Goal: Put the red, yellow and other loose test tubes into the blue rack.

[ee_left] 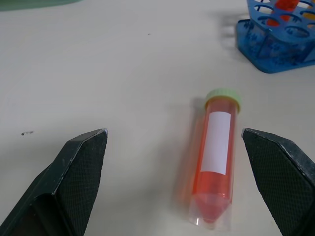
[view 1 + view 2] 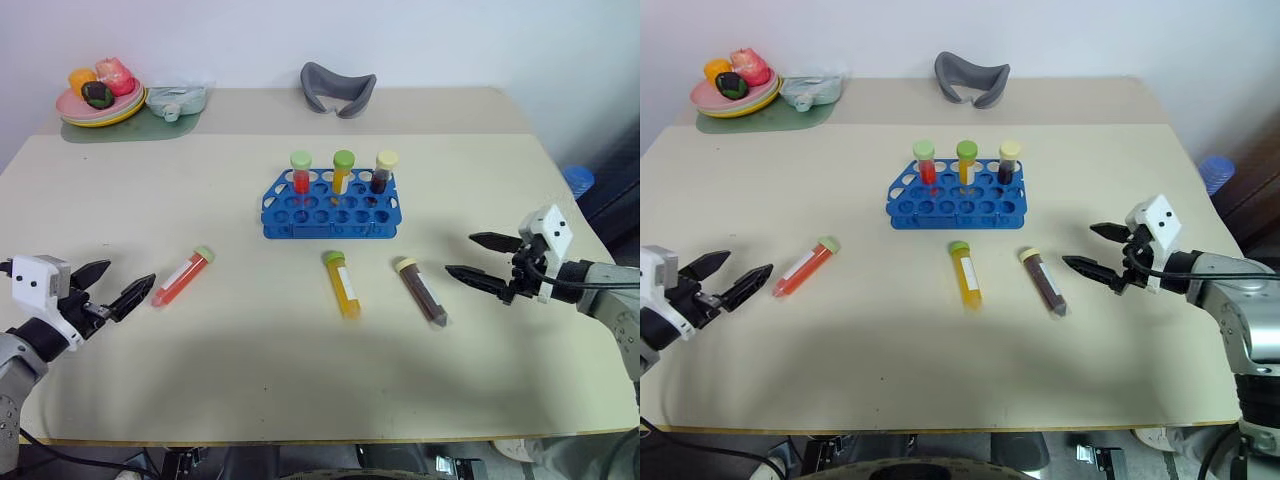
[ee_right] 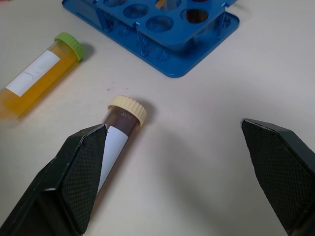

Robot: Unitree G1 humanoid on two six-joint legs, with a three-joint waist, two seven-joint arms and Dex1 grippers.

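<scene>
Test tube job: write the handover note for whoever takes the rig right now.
Left gripper: open, empty, near the red tube.
Right gripper: open, empty, beside the brown tube.
Blue rack mid-table.
Done: three tubes stand upright in its back row.
Left: red tube, yellow tube and brown tube lie loose on the table in front of the rack.

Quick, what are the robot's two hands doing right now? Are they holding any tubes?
Left gripper: open, holding nothing, near the red tube.
Right gripper: open, holding nothing, near the brown tube.
</scene>
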